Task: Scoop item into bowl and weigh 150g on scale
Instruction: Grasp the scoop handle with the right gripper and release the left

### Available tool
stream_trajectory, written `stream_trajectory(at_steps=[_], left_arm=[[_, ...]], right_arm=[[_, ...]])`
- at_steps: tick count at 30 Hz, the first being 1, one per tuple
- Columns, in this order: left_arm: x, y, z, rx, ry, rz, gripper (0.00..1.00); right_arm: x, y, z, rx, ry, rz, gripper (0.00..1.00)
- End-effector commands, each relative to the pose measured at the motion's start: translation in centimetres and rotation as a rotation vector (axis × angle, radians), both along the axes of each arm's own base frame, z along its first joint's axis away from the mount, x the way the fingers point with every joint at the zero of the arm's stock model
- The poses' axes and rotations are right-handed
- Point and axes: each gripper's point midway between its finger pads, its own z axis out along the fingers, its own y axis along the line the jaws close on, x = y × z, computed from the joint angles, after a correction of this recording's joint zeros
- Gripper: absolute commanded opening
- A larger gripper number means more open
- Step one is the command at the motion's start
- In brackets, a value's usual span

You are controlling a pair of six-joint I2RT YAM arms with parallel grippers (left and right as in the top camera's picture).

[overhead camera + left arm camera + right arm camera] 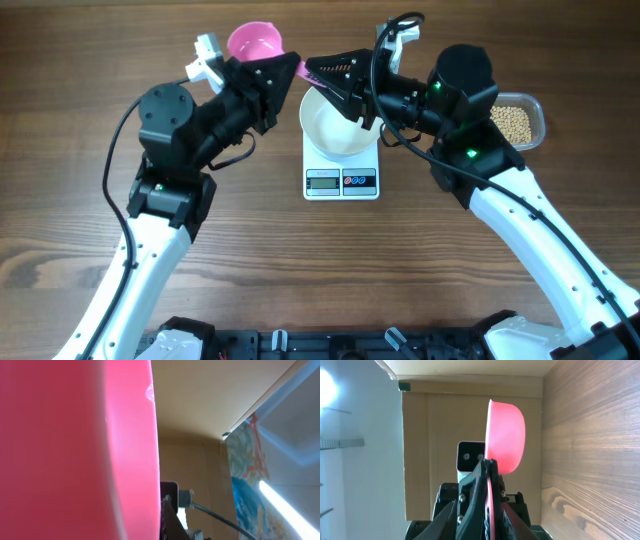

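The beans [512,122] are small, round and tan-yellow, lying loose in a clear tub [538,110] well to the right of the scale [340,182]. On the scale stands the white bowl [325,135]; what shows of its inside is plain white. Above the scale's far-left corner hangs a pink scoop [255,42]. The right gripper [314,69], over the bowl, has its narrow jaws part open around the scoop's handle. The left gripper [297,67] is closed tight against the scoop, though I cannot tell whether it grips it.
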Motion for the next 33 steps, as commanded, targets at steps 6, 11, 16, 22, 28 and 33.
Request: stream_trajectory(at_steps=[6,11,16,22,28,33], left_arm=[[0.3,-0.1,0.15,0.001,-0.006,0.019,0.04],[0.45,0.02,0.15,0.001,-0.005,0.032,0.04],[0.42,-0.05,0.15,0.0,-0.005,0.031,0.04],[0.33,-0.15,0.17,-0.002,-0.003,0.025,0.04],[0.27,-0.24,0.16,-0.002,-0.003,0.021,0.04],[0.27,-0.24,0.16,-0.002,-0.003,0.021,0.1]], right_arm=[[-0.42,-0.09,1.31,0.022,-0.007,0.01,0.25],[-0.42,-0.09,1.3,0.021,-0.008,0.01,0.2],[-0.37,-0.11,1.3,0.02,-0.01,0.007,0.19],[-0.22,-0.18,1.15,0.014,-0.011,-0.002,0.13],[-0.12,-0.23,0.54,-0.008,-0.004,-0.009,0.04],[-0.13,-0.23,0.55,-0.01,-0.008,-0.008,0.04]])
